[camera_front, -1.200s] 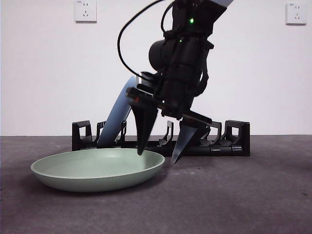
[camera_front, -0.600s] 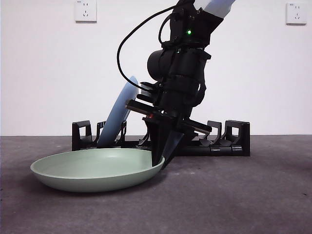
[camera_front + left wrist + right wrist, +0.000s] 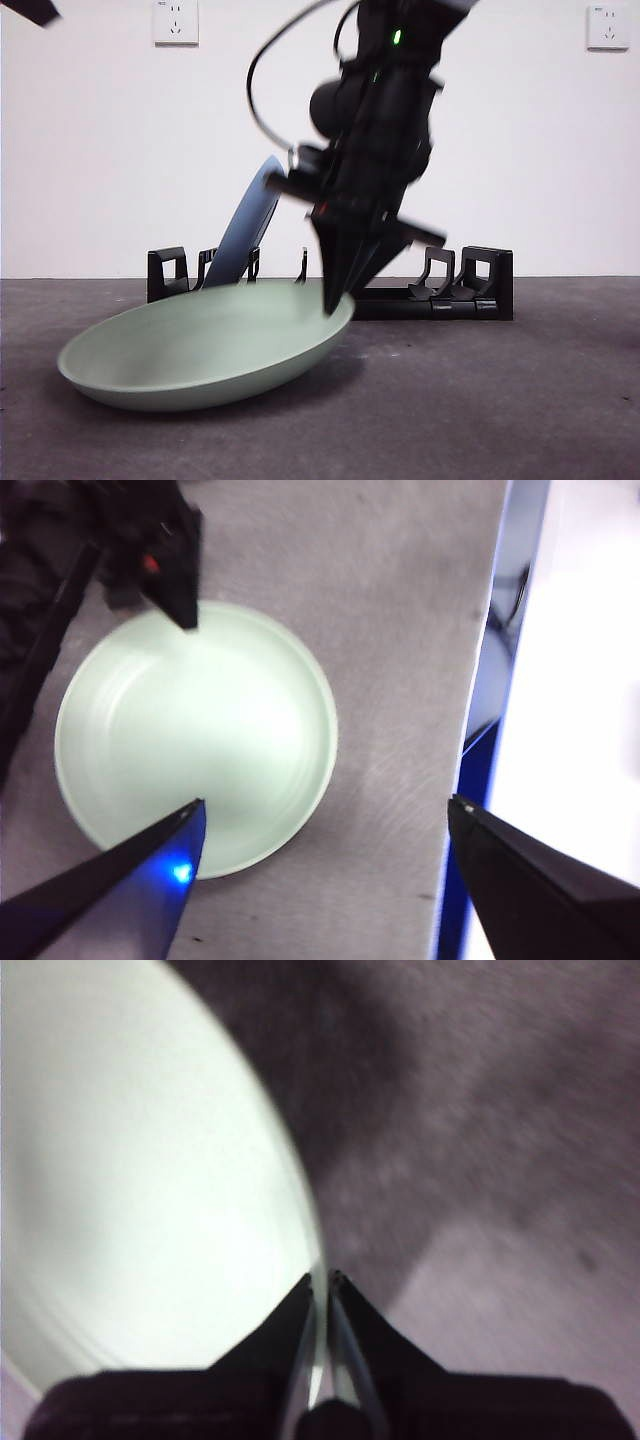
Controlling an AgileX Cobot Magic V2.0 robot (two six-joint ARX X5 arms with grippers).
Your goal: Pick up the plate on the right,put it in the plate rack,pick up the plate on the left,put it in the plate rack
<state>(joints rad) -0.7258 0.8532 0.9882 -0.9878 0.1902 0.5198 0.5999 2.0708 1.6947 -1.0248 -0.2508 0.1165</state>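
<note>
Nearest on the tabletop (image 3: 520, 400), the green plate (image 3: 200, 345) sits tilted, its right edge raised. The right gripper (image 3: 322, 1282) has its jaws pinched narrow on that rim. Behind stands the plate rack (image 3: 470, 285), a blue plate (image 3: 245, 230) leaning in its left end. The left gripper (image 3: 320, 815) hangs high above, jaws wide.

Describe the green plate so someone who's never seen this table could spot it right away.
Find the black plate rack along the back of the grey table, under the white wall. In front of it lies the green plate, one edge tipped up, pinched by the right gripper. The blue plate stands in the rack instead.
</note>
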